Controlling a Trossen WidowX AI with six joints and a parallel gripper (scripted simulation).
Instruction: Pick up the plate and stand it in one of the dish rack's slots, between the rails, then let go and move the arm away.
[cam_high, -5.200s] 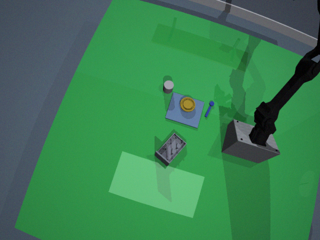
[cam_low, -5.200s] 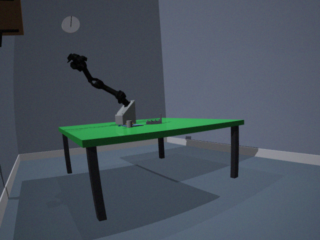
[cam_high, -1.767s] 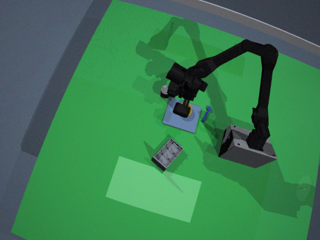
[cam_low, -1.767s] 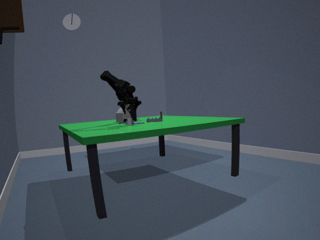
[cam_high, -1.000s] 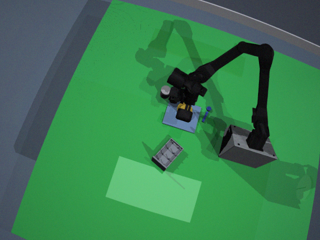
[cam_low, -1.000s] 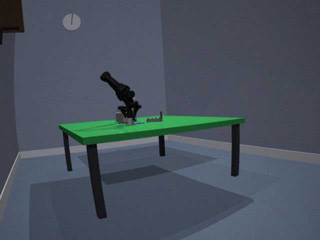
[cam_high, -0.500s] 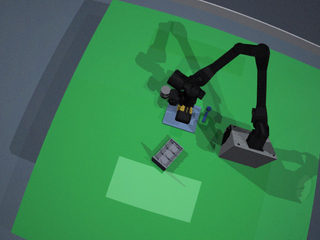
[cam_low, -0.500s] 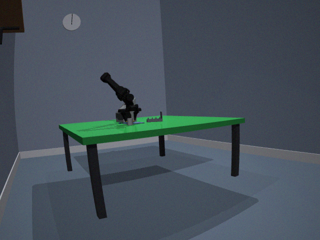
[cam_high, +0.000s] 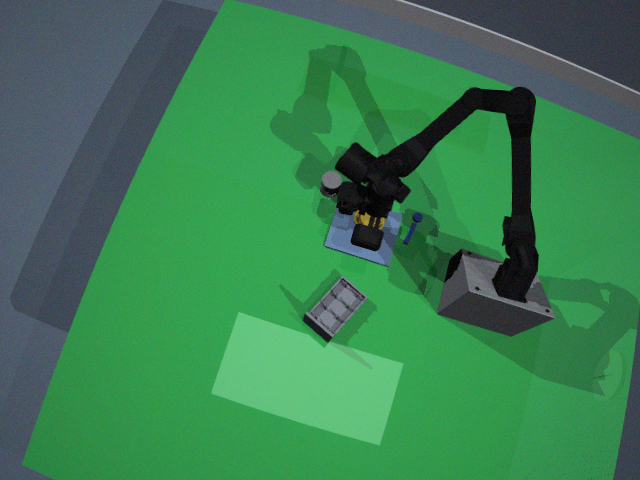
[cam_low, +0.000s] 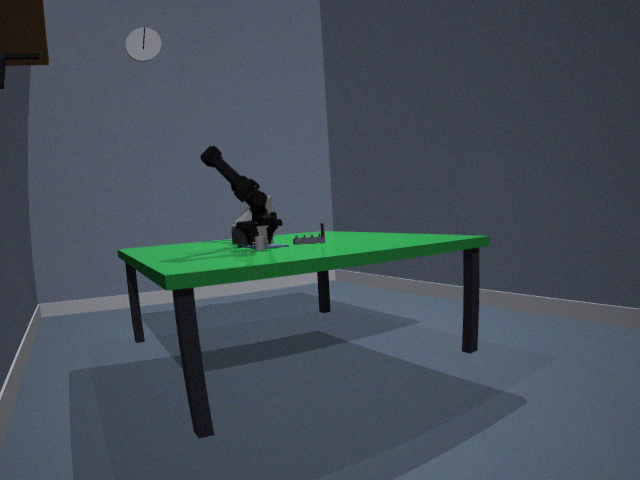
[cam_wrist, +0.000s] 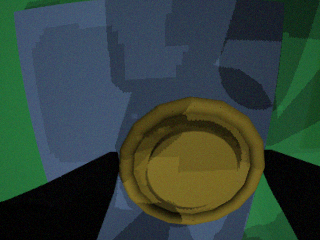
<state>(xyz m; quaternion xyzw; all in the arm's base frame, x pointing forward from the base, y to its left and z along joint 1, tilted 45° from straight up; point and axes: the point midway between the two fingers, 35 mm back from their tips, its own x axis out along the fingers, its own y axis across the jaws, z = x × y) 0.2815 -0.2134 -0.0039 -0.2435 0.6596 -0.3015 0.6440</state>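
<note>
A yellow plate (cam_wrist: 192, 170) (cam_high: 363, 219) lies flat on a blue square mat (cam_wrist: 74, 80) (cam_high: 338, 237). My gripper (cam_wrist: 191, 159) (cam_high: 368, 227) is open and points straight down, low over the plate. In the wrist view one dark finger stands on each side of the plate's rim, and nothing is between them but the plate below. The grey dish rack (cam_high: 336, 308) (cam_low: 309, 239) stands on the green table (cam_high: 180, 232) in front of the mat and is empty.
A grey cup (cam_high: 330, 181) (cam_low: 260, 243) stands just beyond the mat's far left corner. A blue utensil (cam_high: 412, 228) lies right of the mat. The arm's grey base block (cam_high: 480, 302) is at the right. A pale green rectangle (cam_high: 305, 377) is marked near the rack.
</note>
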